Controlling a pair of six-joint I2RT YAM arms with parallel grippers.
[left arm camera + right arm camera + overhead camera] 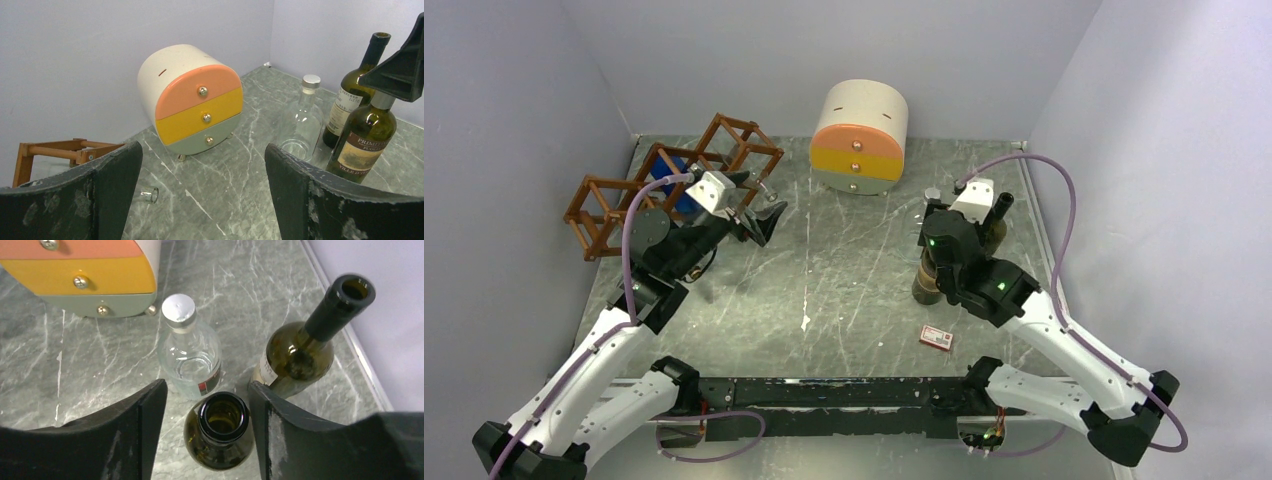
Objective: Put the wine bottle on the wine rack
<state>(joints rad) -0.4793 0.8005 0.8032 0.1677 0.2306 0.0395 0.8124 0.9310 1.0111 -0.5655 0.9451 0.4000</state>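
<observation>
Marble table [844,270] bearing wine rack [614,205] at ten o'clock, drawer cabinet [860,140] at twelve, bottles [190,355] standing at three, red box [936,339] at five.

Between the black fingers [140,435] of your right claw [206,390] you have a dark olive-green wine bottle [220,440]. Just beyond it: a clear bottle [190,357], silver cap, red label. Further ahead, the cabinet [75,275] is fronted orange, yellow, grey-green. The table [100,365] is grey marble, white-veined.

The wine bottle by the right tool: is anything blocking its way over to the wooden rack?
Probably yes. The left tool hangs open just in front of the wine rack, roughly on the straight line from the wine bottle. Nothing else shows on the tabletop between them.
</observation>
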